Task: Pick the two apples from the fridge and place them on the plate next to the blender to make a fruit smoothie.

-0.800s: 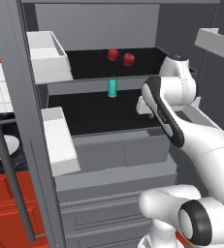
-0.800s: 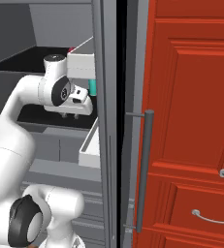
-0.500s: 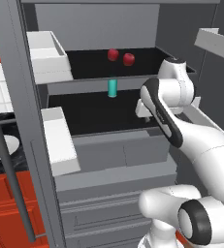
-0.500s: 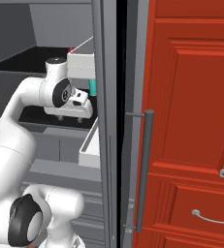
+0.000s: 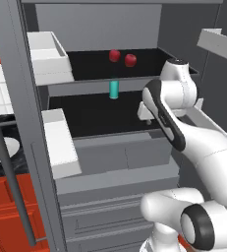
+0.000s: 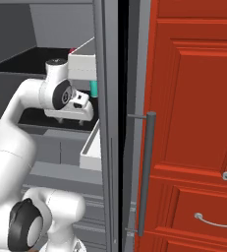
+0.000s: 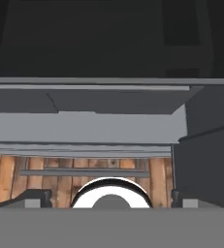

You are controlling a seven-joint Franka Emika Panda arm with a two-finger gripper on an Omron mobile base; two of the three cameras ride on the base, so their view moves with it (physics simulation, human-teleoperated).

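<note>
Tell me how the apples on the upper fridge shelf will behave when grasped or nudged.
The two apples look round, so a nudge would probably send them rolling across the flat black shelf. Being small and rigid-looking, each should suit a two-finger pinch, though curved sides might slip.

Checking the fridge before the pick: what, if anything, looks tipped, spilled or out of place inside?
Nothing stands out. The two apples sit side by side on the upper black shelf, and the teal cylinder stands upright on the shelf below. The hand is at the lower shelf's level.
</note>
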